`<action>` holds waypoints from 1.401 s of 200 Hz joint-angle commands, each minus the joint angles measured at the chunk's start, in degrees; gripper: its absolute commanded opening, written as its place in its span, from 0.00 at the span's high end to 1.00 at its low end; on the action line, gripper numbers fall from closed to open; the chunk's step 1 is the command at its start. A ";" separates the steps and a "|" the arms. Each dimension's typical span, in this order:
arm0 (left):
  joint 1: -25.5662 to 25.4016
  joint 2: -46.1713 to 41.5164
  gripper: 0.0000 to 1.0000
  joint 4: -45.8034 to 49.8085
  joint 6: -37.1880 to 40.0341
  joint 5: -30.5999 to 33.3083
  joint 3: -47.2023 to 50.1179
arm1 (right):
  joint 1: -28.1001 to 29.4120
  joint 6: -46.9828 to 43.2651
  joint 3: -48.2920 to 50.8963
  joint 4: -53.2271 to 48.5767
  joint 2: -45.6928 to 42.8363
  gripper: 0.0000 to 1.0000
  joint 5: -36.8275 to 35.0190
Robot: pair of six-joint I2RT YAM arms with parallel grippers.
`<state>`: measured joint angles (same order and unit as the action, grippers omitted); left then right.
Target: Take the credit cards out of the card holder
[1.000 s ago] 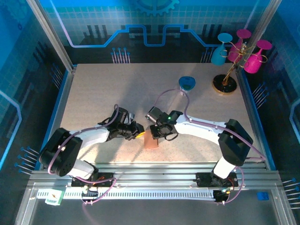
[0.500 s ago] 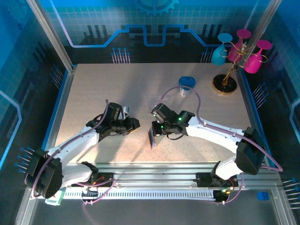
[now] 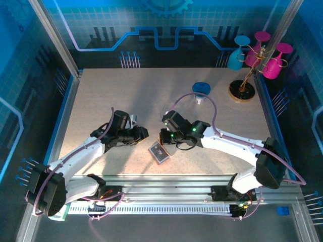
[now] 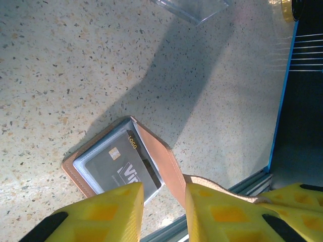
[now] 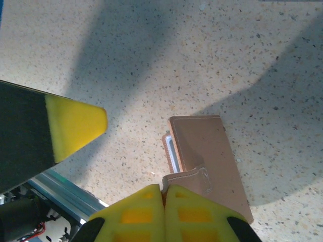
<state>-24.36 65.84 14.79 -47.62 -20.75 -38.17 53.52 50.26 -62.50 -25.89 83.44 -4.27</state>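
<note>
The card holder (image 3: 157,152) hangs over the table near the front edge, tan outside and pale grey-blue inside. Its cover (image 4: 160,157) is lifted, and a dark grey credit card (image 4: 118,169) sits face up in the pocket. My right gripper (image 5: 164,189) is shut on the tan strap (image 5: 187,180) at the cover's edge and holds the flap (image 5: 209,156) up. My left gripper (image 4: 164,196) hovers just left of the card holder, open, its yellow fingers (image 4: 106,209) apart with nothing between them. In the top view the two grippers (image 3: 145,133) (image 3: 164,138) face each other above the card holder.
A clear plastic box (image 4: 192,7) lies further back on the table. A blue cup (image 3: 201,89) stands behind the right arm, and a stand with coloured glasses (image 3: 247,75) is at the back right. The metal front rail (image 3: 166,180) runs just below the card holder.
The card holder has swung round from edge-on between the grippers to hanging open with the dark card up. My left gripper has drawn back to the left and widened.
</note>
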 commanded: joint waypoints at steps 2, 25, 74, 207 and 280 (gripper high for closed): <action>0.55 -0.49 0.72 1.34 1.17 -0.25 -0.59 | 0.49 3.18 1.45 3.23 -2.75 0.97 -2.95; 0.56 -0.36 0.72 1.20 1.12 -0.33 -0.32 | 0.38 4.56 3.19 4.35 -4.59 0.98 -6.16; 0.59 1.65 0.72 0.95 1.38 -1.19 -0.74 | -1.60 7.33 10.11 4.63 -9.25 1.00 -11.20; -7.26 14.61 0.73 -8.28 -3.69 -4.20 -6.09 | -6.57 9.56 24.82 2.08 -20.25 1.00 -11.52; -14.98 25.16 0.75 -16.02 -8.02 -4.78 -9.60 | -10.04 7.19 28.56 2.47 -19.74 0.99 -9.94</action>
<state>-37.19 88.38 2.24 -53.69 -24.10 -44.91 44.91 58.59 -35.16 -23.05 63.86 -15.18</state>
